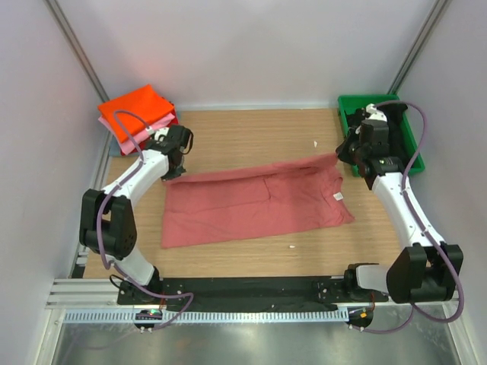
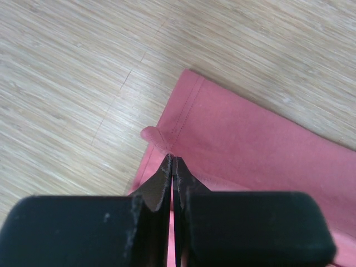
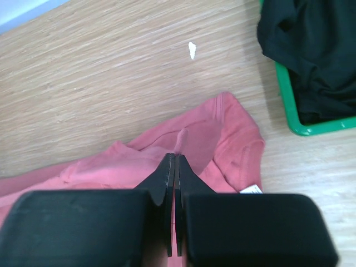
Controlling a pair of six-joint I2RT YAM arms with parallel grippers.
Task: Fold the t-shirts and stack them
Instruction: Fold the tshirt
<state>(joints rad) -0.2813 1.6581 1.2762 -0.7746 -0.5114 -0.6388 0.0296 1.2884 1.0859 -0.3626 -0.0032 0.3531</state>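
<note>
**Surface.** Table (image 1: 243, 133) of pale wood-grain laminate, enclosed by plain white walls (image 1: 251, 46) on the left, far and right sides. A grey metal post (image 1: 76, 46) rises at each far corner. A black mounting rail (image 1: 243, 287) runs along the near edge and carries both arm bases.

**Item 1.** Salmon-red t-shirt (image 1: 251, 201), lying across the middle of the table as a long flat band running left to right. A white label (image 1: 338, 196) shows at its right end. The far edge is lifted slightly at both ends.

**Item 2.** Left gripper (image 2: 172, 161), at the shirt's far-left corner. The jaws are pressed together on a small pinch of the hemmed edge.

**Item 3.** Right gripper (image 3: 175, 158), at the shirt's far-right end. The jaws are closed on a raised ridge of cloth beside the neck opening.

**Item 4.** Folded stack at the far-left corner: orange t-shirt (image 1: 135, 109) on top, pink t-shirt (image 1: 116, 142) showing beneath it. A red layer can be made out below the pink one.

**Item 5.** Green bin (image 1: 347, 103) at the far-right corner, just beyond the right gripper. It holds a crumpled black t-shirt (image 3: 311, 50).

**Item 6.** White scrap (image 3: 192, 50), loose on bare wood between the shirt's far edge and the far wall.
</note>
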